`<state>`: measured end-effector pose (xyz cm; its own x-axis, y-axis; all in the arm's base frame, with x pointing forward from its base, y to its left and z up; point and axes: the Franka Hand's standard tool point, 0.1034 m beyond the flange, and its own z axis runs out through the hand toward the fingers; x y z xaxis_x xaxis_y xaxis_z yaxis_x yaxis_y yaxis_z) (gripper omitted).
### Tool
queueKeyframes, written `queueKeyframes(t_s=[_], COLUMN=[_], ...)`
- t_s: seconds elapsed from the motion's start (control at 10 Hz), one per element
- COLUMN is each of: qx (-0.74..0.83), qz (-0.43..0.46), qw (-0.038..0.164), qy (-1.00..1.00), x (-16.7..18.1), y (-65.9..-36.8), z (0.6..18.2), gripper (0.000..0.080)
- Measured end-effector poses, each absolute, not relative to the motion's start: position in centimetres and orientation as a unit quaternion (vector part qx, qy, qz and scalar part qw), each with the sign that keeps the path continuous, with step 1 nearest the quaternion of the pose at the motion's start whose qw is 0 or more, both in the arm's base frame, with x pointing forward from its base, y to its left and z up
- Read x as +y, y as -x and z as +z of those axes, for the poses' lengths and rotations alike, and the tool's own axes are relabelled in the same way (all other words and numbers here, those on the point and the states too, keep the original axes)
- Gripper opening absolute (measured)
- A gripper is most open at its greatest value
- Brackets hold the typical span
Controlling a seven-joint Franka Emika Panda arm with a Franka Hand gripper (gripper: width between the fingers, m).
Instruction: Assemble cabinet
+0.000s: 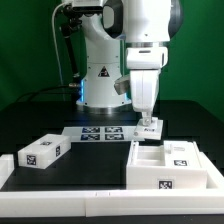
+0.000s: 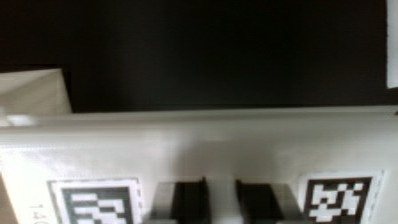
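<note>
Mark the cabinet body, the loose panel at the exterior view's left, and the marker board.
cabinet body (image 1: 145, 178): exterior view, front wall.
loose panel (image 1: 42, 152): exterior view, tagged top face.
marker board (image 1: 100, 133): exterior view, tagged middle.

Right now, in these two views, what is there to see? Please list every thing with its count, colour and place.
box: 1, white with black-and-white tags, on the table at the exterior view's right, near the front.
panel: 1, white with several tags, on the table at the exterior view's left.
marker board: 1, white with black tags, flat on the table in front of the pedestal.
table: 1, black top with a white border.
pedestal: 1, white with a triangle sticker, back centre.
arm: 1, white, reaching down over the box.
hand: 1, pale, at the box's back edge; open or shut cannot be told.
</note>
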<state>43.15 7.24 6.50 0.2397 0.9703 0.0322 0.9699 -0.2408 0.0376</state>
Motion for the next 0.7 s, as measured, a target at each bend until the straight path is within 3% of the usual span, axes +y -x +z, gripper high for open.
queueKeyframes(t_s=[0.7], qx=[0.616], qz=[0.029], qw=[0.002], qy=[-0.787], x=[7.38], y=[-43.71], z=[6.0], gripper=[0.0069])
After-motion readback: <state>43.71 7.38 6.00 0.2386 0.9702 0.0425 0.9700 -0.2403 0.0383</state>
